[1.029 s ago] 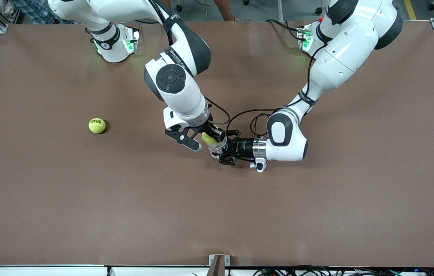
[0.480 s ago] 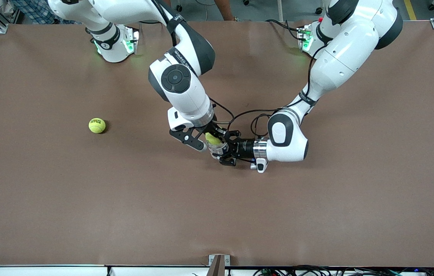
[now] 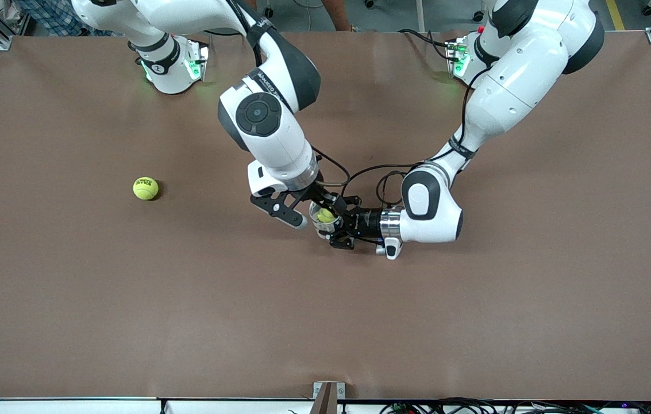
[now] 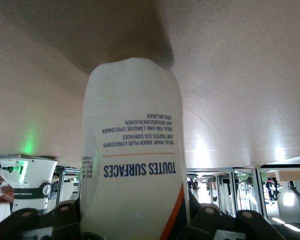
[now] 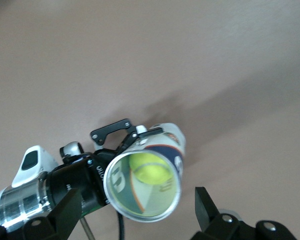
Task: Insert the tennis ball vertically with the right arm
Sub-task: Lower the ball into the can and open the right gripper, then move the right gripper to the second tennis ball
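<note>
The right gripper (image 3: pixel 315 209) hangs just over the mouth of the can (image 3: pixel 325 219), its fingers (image 5: pixel 210 207) spread wide and released, holding nothing; in the right wrist view they stand at either side of the can's round rim (image 5: pixel 142 185). A tennis ball (image 5: pixel 151 168) sits down inside the can, seen through the open mouth, and in the front view it shows as a yellow patch (image 3: pixel 325 217) within the rim.

The left gripper (image 3: pixel 341 225) comes in sideways from the left arm's end of the table, with its fingers clenched on the can and holding it upright. The left wrist view shows the can's white printed wall (image 4: pixel 132 150) filling the middle of the frame.

A second tennis ball (image 3: pixel 145 188) lies on the brown table (image 3: pixel 325 322), well apart from the can, at about nine o'clock from it in the front view, toward the right arm's end. The can stands near the middle of the table.
</note>
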Motion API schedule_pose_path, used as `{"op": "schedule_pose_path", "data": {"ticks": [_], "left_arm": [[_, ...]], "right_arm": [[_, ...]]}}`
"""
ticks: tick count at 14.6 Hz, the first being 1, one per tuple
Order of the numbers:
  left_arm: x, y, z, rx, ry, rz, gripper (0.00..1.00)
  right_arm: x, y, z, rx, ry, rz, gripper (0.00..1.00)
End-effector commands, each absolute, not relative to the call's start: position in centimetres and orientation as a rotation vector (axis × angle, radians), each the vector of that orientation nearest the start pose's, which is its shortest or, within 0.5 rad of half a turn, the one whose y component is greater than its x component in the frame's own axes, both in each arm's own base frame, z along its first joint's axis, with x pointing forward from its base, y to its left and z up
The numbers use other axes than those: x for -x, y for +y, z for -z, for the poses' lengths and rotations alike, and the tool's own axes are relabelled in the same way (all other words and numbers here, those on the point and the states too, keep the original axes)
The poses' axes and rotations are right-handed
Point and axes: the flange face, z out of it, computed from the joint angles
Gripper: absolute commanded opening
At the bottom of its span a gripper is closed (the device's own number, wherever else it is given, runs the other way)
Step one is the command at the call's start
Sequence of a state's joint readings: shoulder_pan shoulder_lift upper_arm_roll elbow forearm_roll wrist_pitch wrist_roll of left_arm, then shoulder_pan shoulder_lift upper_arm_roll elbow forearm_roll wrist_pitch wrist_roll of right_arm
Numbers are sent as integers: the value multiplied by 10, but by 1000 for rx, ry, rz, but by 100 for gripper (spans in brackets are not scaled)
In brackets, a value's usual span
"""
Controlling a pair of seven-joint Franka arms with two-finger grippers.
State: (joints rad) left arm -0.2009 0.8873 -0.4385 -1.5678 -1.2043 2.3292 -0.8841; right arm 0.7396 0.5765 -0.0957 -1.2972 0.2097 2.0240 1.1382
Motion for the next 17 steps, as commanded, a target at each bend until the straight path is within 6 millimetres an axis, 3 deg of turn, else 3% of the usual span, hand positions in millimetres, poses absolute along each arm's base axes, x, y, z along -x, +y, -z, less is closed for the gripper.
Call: {"op": "schedule_pose_path", "data": {"ticks": [1,5,9,12,17], "left_arm": [[-582,-395,-168,-1686,1388,1057,68],[-581,-396,-167,-1692,1386,1056,69],[-582,-394,-167,-1691,1389,1054,70],[-583,-393,-168,-1689,1389,1052,72],[-583,-394,-168,-1685,1393,1057,72]], "right_arm": [[-579,416,-461,2914,688,-56,100],[-589,316,-469,3089,493,-302,100],[-576,210,-462,3135,272,-350,100],[-553,139,-438,3125,140,-344,100],[-520,70,-386,3131,52,-305,100]]}}
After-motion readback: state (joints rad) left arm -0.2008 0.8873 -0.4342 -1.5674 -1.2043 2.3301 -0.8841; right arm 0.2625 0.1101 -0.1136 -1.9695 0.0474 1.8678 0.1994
